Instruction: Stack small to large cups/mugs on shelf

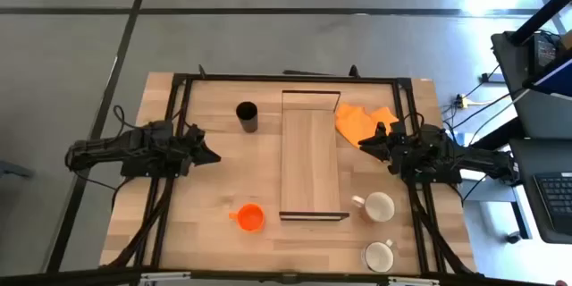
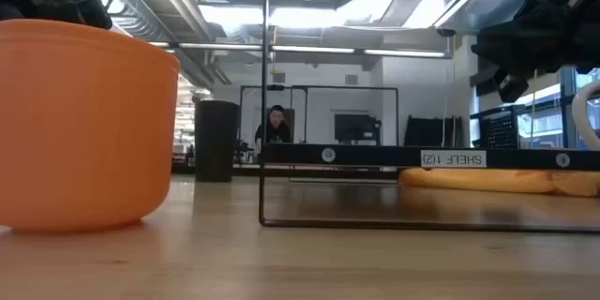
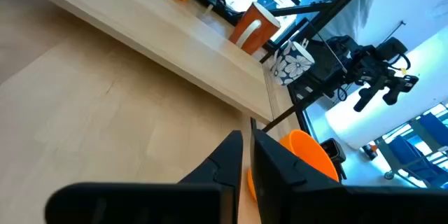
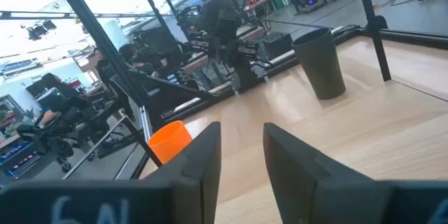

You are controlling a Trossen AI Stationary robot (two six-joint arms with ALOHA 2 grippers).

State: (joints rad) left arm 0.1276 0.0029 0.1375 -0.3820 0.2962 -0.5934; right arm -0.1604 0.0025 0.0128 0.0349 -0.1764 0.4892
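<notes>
Four cups sit on the surface (image 1: 214, 188), none on the shelf (image 1: 312, 163): one black tumbler (image 1: 247, 115) near the shelf's far left corner, one orange cup (image 1: 249, 217) by its near left end, and one reddish-brown mug and one white flowered mug at the near right. One orange cloth (image 1: 362, 122) lies beside the shelf. The left pincer (image 1: 213, 155) hovers with fingers nearly pressed together, pinching nothing; the right pincer (image 1: 365, 143) hovers spread and empty.

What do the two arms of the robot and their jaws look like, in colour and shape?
Both arms are black and built from jointed segments. The left gripper and the right gripper each end in two dark, flat, tapering jaws. Black cables run along the right arm. White markings show on the right gripper body in its wrist view.
</notes>
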